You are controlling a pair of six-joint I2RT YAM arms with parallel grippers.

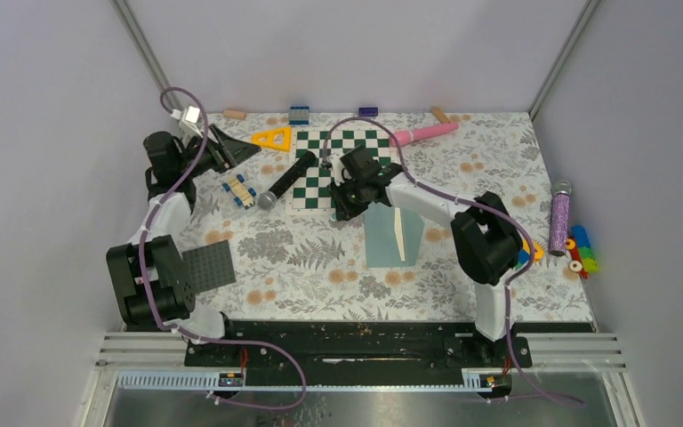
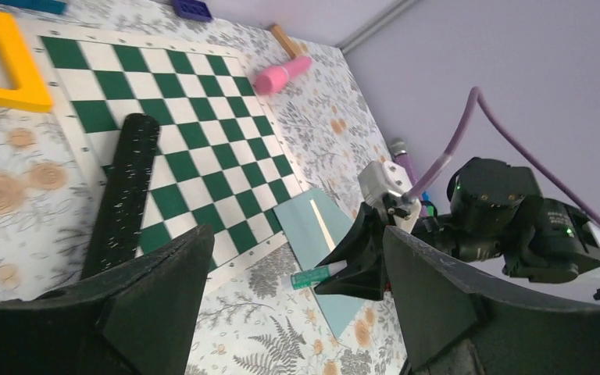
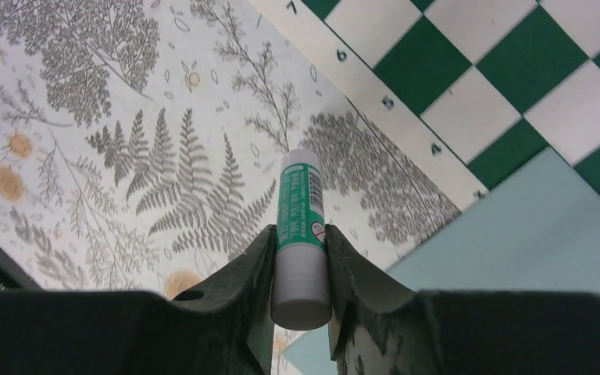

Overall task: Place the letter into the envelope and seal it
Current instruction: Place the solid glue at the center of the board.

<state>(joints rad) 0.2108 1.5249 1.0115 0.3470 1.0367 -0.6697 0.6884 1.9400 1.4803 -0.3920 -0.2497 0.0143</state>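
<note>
Glue stick (image 3: 300, 195) sits clamped in your right gripper (image 3: 299, 238) just beside the envelope (image 1: 381, 242) — ready, I judge, for sealing — while your left gripper (image 2: 297, 234) hangs wide, empty.

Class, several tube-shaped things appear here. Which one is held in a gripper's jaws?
The green-and-white glue stick, clamped by the right gripper; the black microphone, pink tube and purple glitter tube lie loose.

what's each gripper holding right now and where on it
Right gripper pinches a glue stick around its pale lower body, green label end sticking out. Left gripper holds nothing, jaws open.
</note>
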